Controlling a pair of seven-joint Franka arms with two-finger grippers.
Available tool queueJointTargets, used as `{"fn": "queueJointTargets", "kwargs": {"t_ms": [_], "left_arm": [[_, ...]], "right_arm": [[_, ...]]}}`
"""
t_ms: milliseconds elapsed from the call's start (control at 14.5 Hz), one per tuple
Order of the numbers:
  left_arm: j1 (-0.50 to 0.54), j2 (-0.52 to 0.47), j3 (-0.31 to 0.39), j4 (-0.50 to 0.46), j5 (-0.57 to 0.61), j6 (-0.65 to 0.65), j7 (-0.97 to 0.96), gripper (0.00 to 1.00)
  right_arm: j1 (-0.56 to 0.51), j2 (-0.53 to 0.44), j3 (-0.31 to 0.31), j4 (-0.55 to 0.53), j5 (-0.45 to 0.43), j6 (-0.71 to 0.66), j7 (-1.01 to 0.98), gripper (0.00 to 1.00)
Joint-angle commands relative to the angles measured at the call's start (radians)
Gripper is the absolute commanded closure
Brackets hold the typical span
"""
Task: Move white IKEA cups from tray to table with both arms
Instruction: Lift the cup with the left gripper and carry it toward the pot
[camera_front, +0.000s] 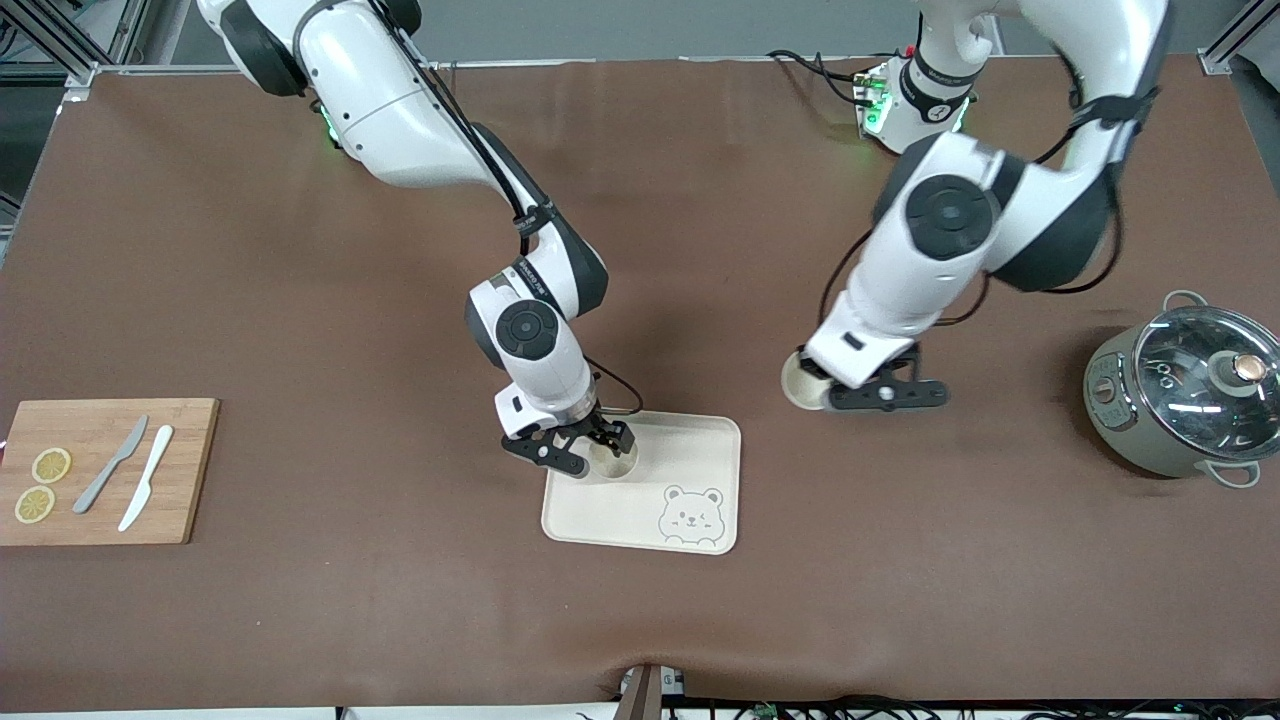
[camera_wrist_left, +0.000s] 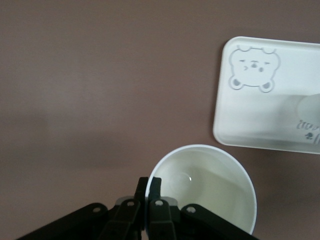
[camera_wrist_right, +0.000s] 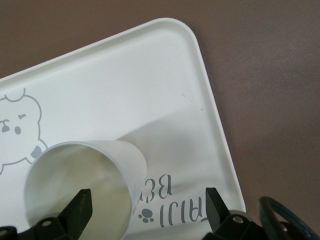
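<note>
One white cup stands upright on the cream bear tray, in the corner away from the bear drawing. My right gripper is open around its wall: in the right wrist view one finger is over the cup's inside and the other is outside, over the tray. My left gripper is shut on the rim of the second white cup, over the brown table between the tray and the pot. The left wrist view shows its gripper pinching that cup's wall, with the tray close by.
A grey pot with a glass lid stands toward the left arm's end of the table. A wooden cutting board with two lemon slices, a grey knife and a white knife lies toward the right arm's end.
</note>
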Motion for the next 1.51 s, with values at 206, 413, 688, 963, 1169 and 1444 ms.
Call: {"fn": "queueJointTargets", "kwargs": {"t_ms": [206,413,688,963,1169,1444], "left_arm": [[0.156,-0.177,-0.01,-0.344,-0.085,0.235,0.263,1.0],[0.253,-0.228,-0.01,-0.508,-0.174,0.385,0.469,1.0],[0.319,-0.22,-0.009,-0.655,-0.232,0.589,0.633,1.0],[0.362,-0.199,-0.009,-0.746,-0.236,0.729,0.725,1.0],[0.371,-0.159,-0.009,-0.777,-0.236,0.818,0.758,1.0],[0.398,-0.079,-0.009,-0.783,-0.236,0.921,0.811,1.0]], "right_arm": [[0.014,0.025,-0.012,0.028,-0.02,0.013,0.03,0.2],[0.011,0.025,-0.012,0.028,-0.018,0.013,0.029,0.38],[0.009,0.025,-0.012,0.028,-0.02,0.013,0.029,0.85],[0.008,0.025,-0.012,0.028,-0.02,0.013,0.029,1.0],[0.004,0.023,-0.012,0.028,-0.02,0.012,0.025,1.0],[-0.008,-0.007,-0.01,0.032,-0.018,-0.005,0.015,1.0]]}}
